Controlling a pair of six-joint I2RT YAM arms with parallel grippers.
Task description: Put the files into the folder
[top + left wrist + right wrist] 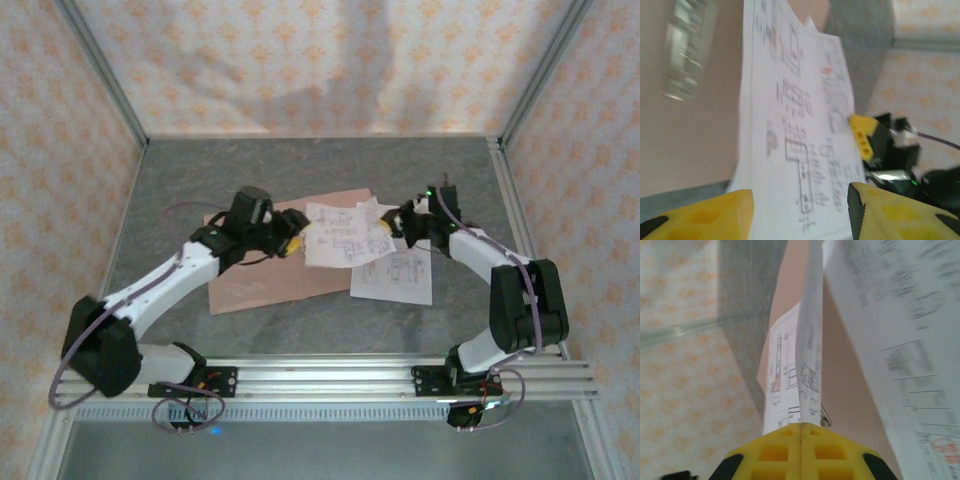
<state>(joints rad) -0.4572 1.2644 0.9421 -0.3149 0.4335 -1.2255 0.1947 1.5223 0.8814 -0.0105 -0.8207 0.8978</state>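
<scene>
Task looked under half done. The folder (255,278) lay open and flat on the grey table (300,170), left of ctr, and none of the files (345,238) were tucked in yet.

The lifted sheet (807,365) hung over the folder's right part, btw. the two arms. The right gripper (801,440) had its yellow fingers pressed together on that sheet's edge. The left gripper (800,215) stood w/ fingers spread and nothing pinched, the printed page just beyond them.

The near sheet (395,272) lay mostly off the folder, on bare table at right.

Left to do, prob.: get every sheet fully onto the card, square them up, fold the cover over.

Materials:
- Folder was thin matt salmon card, rectangular, w/ a shiny clip or strip on it; its ctr fold was too faint to make out.
- Files were thin white paper w/ fine black tables and line drawings, plus a small red mark. They were floppy, and the held one curved and stood on edge.
- Table was dull mottled grey, smooth-looking.
</scene>
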